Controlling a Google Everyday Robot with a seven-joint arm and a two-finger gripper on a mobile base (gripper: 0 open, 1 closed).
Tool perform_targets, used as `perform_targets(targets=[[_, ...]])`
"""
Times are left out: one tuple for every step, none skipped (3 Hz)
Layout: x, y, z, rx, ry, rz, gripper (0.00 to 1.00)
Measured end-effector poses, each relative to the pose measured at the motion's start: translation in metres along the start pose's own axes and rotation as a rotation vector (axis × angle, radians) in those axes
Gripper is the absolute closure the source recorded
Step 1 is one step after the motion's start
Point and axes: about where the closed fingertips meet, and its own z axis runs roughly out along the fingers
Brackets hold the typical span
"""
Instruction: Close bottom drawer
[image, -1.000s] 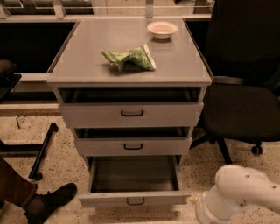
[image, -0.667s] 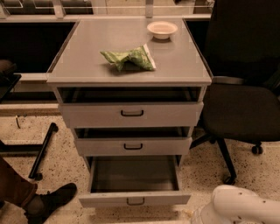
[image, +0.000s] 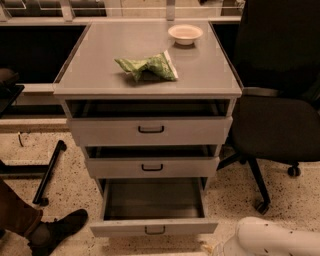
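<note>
At the near foot of the grey cabinet (image: 100, 55), the bottom drawer (image: 152, 205) stands pulled far out toward the camera, with its inside exposed. Its travel axis runs near–far; its front panel (image: 120, 228) runs left–right, faces the near side, and carries a small black handle (image: 154, 230) at centre. The panel sits well forward of the two drawers above.

- The middle drawer (image: 151, 167) is slightly open, with a dark gap above its front.
- The top drawer (image: 150, 130) is also partly out, with a dark slot under the cabinet top.
- On the cabinet top lie a crumpled green bag (image: 147, 66) near the centre and a small white bowl (image: 185, 34) at the far right corner.

A white arm segment (image: 277, 240) occupies the near right corner, just right of the open drawer's front and apart from it. The gripper is outside the frame – whether its fingers are apart or together cannot be told.

A black office chair (image: 277, 120) stands right of the cabinet. At the near left, a dark shoe (image: 60, 230) rests on the speckled floor (image: 75, 165), near the drawer's left corner; a black stand leg (image: 49, 172) lies beyond it.
</note>
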Motion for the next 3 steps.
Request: perform_targets(targets=[[0.001, -0.008, 0.03, -0.005, -0.032, -0.05, 0.0], [0.008, -0.05, 0.088, 0.034, -0.062, -0.117, 0.0], [0.02, -0.092, 0.146, 0.076, -0.102, -0.119, 0.0]])
